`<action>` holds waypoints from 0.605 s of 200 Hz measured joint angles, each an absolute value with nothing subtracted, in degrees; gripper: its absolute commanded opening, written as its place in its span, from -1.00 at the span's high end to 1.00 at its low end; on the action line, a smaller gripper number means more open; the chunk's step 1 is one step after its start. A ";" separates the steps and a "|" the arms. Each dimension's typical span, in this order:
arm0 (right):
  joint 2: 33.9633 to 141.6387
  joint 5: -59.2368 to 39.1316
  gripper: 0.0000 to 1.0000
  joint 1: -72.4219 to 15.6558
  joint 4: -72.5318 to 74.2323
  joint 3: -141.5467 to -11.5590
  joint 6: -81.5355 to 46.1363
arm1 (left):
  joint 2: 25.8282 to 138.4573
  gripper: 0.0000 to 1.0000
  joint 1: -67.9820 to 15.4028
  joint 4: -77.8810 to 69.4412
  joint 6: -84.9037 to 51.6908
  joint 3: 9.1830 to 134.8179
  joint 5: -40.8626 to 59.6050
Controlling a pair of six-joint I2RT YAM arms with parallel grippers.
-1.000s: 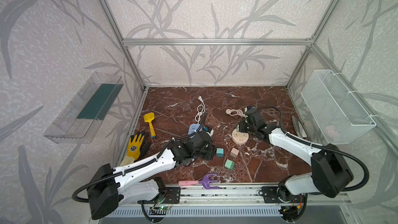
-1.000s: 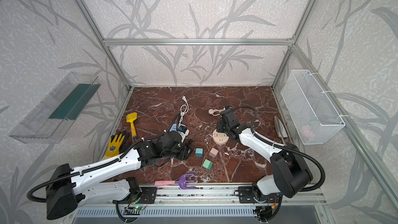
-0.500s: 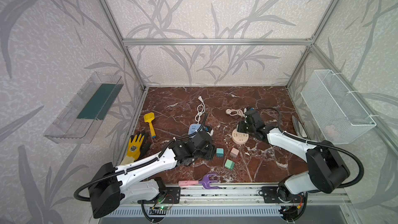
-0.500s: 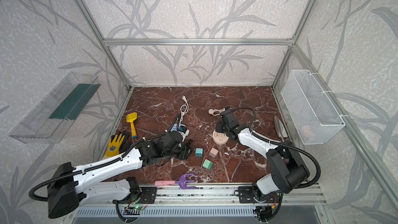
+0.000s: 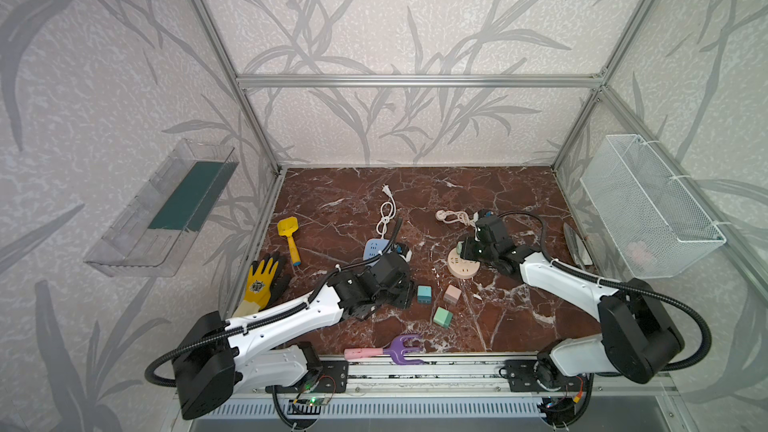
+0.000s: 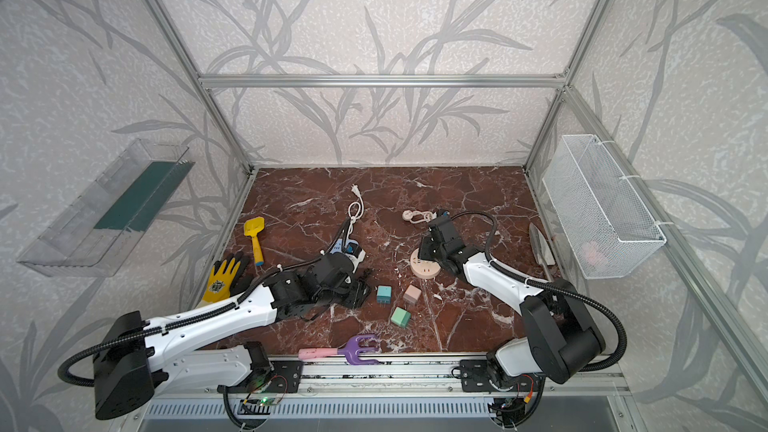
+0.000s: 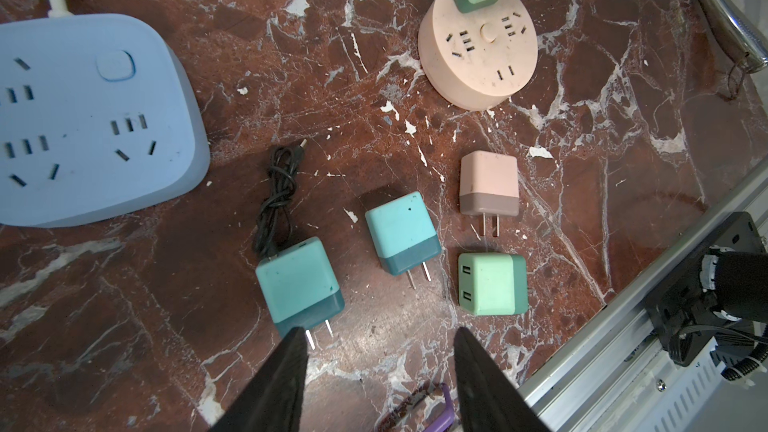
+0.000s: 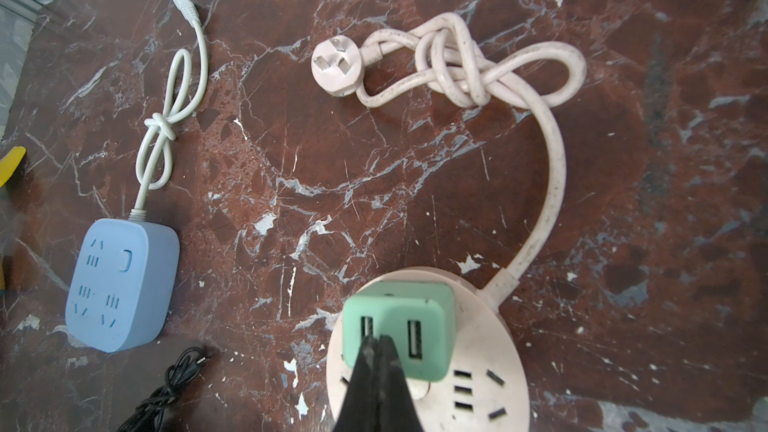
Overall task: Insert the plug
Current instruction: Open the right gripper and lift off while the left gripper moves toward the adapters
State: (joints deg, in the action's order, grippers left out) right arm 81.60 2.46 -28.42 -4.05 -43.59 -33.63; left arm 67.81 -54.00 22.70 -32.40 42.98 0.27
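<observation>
A mint-green plug (image 8: 415, 322) stands upright in the round pink socket block (image 8: 478, 371), with its USB face up. My right gripper (image 8: 377, 338) is shut, and its tips sit on top of that face beside one USB slot. In both top views the right gripper (image 5: 468, 248) (image 6: 428, 250) is over the far edge of the pink socket block (image 5: 463, 270) (image 6: 424, 272). My left gripper (image 7: 380, 332) is open and empty, low over the floor. One left fingertip (image 7: 297, 336) is next to the prongs of a teal plug (image 7: 297, 280).
On the floor lie a second teal plug (image 7: 401, 230), a pink plug (image 7: 489, 182), a green plug (image 7: 492, 282), a black cable (image 7: 276, 193) and a blue power strip (image 7: 83, 118). A purple rake (image 5: 399, 351), yellow shovel (image 5: 288, 232) and glove (image 5: 262, 280) are nearby. A wire basket (image 5: 648, 205) hangs on the right.
The right arm's elbow has shifted slightly while its gripper stays at the pink socket block. The left arm has also moved slightly.
</observation>
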 measured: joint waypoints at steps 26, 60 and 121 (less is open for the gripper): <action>81.54 2.17 0.93 -28.36 -4.05 -43.59 -33.63 | 68.47 -0.14 -54.06 22.68 -31.99 42.98 0.27; 79.83 -0.43 0.58 -28.12 -7.73 -43.88 -33.41 | 68.97 -0.11 -54.87 22.28 -31.66 42.98 0.34; 65.01 -5.85 0.45 -28.12 -16.19 -44.25 -33.65 | 72.25 -0.15 -58.94 22.22 -31.75 43.00 1.10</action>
State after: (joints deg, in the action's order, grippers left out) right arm 65.01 -5.85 -28.12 -16.19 -44.25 -33.65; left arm 72.25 -58.94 22.22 -31.75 43.00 1.10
